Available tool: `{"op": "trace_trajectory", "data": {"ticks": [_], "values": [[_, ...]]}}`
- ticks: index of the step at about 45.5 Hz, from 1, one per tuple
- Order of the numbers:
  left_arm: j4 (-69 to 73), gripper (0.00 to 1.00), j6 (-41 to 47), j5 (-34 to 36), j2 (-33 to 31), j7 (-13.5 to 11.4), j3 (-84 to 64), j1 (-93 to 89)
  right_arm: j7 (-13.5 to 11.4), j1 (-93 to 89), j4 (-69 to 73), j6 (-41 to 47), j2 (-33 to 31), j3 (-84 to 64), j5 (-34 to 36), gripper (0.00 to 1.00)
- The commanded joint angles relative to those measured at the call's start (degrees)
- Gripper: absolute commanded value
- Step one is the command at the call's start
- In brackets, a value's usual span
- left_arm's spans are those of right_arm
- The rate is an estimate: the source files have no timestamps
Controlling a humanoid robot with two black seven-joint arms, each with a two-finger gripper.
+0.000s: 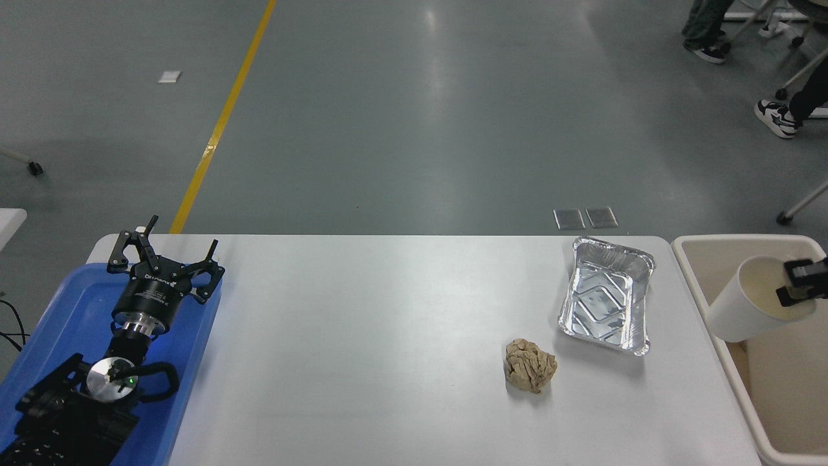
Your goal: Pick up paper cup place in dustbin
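Right pincer comes in from the right edge, only its tip in view, closed onto the rim of the paper cup: one finger sits inside the mouth against the cream lining, the other side of the grip is hard to make out at the frame edge. Cup is held off any surface, tilted so its mouth faces right and slightly up, white tapered body pointing down-left, wall looks undented. It hangs over the far-left part of the dustbin, overlapping the bin's left rim, inside not touching the bin floor as far as I can tell. Dustbin is beige, rounded corners, thick rim, standing just beside the right end of the table and cut off by the frame. Left pincer is parked at lower left over a blue tray, fingers spread wide, holding nothing. On the table, right half: a silver foil tray lying near the far right corner, nothing in it, and a crumpled tan paper ball just beside its near-left corner, not touching it. Grey floor beyond with a yellow line; a person's shoes at top right, well apart from the table.
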Motion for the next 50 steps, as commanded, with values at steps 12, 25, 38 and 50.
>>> {"op": "trace_trajectory", "data": {"ticks": [12,25,38,50], "values": [[0.0,0.99,0.0,0.0,0.0,0.0,0.0,-0.1,-0.3,4.6,-7.2,3.2,-1.2,-6.6,-1.4,0.00],[0.0,0.99,0.0,0.0,0.0,-0.1,0.0,0.0,-0.4,-24.2,-32.9,-17.0,-8.9,-2.0,-6.3,0.00],[0.0,0.99,0.0,0.0,0.0,-0.1,0.0,0.0,-1.1,-66.0,-52.2,-29.1,-9.7,20.3,4.7,0.00],[0.0,0.99,0.0,0.0,0.0,-0.2,-0.1,-0.1,-1.5,-94.1,-70.3,-30.7,2.7,33.1,28.1,0.00]]}}
